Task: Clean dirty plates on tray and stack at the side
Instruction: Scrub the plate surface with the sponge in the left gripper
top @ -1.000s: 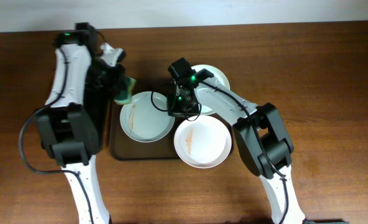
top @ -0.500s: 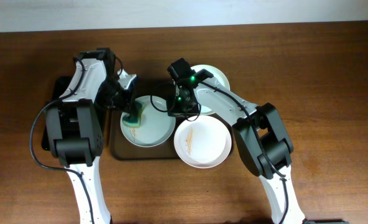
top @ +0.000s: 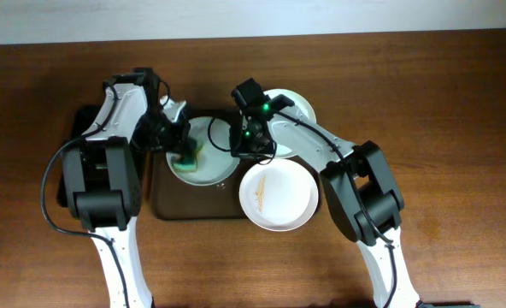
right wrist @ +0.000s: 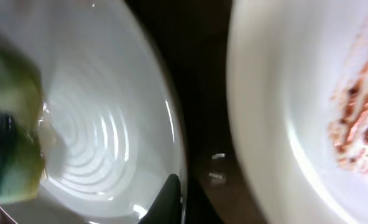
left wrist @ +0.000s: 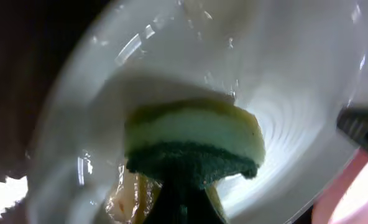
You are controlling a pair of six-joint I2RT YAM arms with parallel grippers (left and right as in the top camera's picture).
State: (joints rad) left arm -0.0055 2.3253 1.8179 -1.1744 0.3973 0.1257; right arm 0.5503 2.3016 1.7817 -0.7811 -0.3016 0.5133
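**Sponge on the pale plate, right arm bracing its rim**

The left gripper (top: 183, 151) is clamping a yellow-and-green sponge (left wrist: 193, 140) and pressing its yellow face against the inside of the pale plate (top: 206, 158). This plate is sitting over the far part of the dark tray (top: 197, 210), apparently tipped up rather than lying flat. The right gripper (top: 235, 148) is meeting the plate at its right rim. The right wrist view is showing two dark fingers (right wrist: 170, 194), one on each side of that rim, so I judge the jaws to be closed on it.

What the coming move turns on is that the plate is lying between the two grippers, with the sponge on its left half and the hold on its right edge. Any wipe is therefore pushing toward the right arm's grip. Being round, the plate is offering no long axis, so the stroke can run any way across the ribbed bowl.

A white plate (top: 279, 195) with orange smears is waiting near and right, overlapping the tray's right rim, nearer the right arm. A third plate (top: 297, 104) is lying far right, partly under that arm.
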